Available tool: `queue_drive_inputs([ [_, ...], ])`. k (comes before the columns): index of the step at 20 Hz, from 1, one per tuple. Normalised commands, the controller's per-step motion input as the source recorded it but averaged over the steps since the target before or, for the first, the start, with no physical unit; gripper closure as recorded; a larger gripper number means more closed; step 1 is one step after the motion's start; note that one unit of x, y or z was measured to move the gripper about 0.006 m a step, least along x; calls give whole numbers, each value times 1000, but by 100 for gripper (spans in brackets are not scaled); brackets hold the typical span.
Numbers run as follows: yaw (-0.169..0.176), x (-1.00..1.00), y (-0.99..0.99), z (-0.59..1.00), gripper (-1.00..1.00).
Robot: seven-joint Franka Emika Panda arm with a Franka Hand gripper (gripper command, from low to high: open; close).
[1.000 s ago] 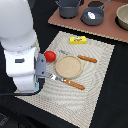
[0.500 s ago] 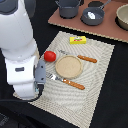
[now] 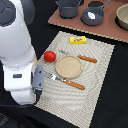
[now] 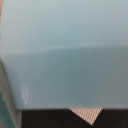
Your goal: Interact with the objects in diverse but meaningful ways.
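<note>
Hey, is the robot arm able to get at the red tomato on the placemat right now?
Probably yes. The round red tomato sits uncovered on the woven placemat, apart from the beige plate, nothing above it. The gripper's fingers are hidden, so its state is unclear.

End effector visible beside arm (image 3: 20, 55)

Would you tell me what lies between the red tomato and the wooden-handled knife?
In the exterior view, the round beige plate lies between the red tomato and the knife.

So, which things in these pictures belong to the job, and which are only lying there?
Belong to the job:
red tomato
flat yellow packet
pale blue thing filling the wrist view

Only lying there:
round beige plate
fork
knife
placemat
</note>
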Motion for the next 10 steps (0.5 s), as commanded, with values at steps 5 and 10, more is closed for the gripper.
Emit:
queue_drive_inputs([
  [5, 10, 46, 183, 976, 100],
  [10, 8, 32, 486, 1000, 100],
])
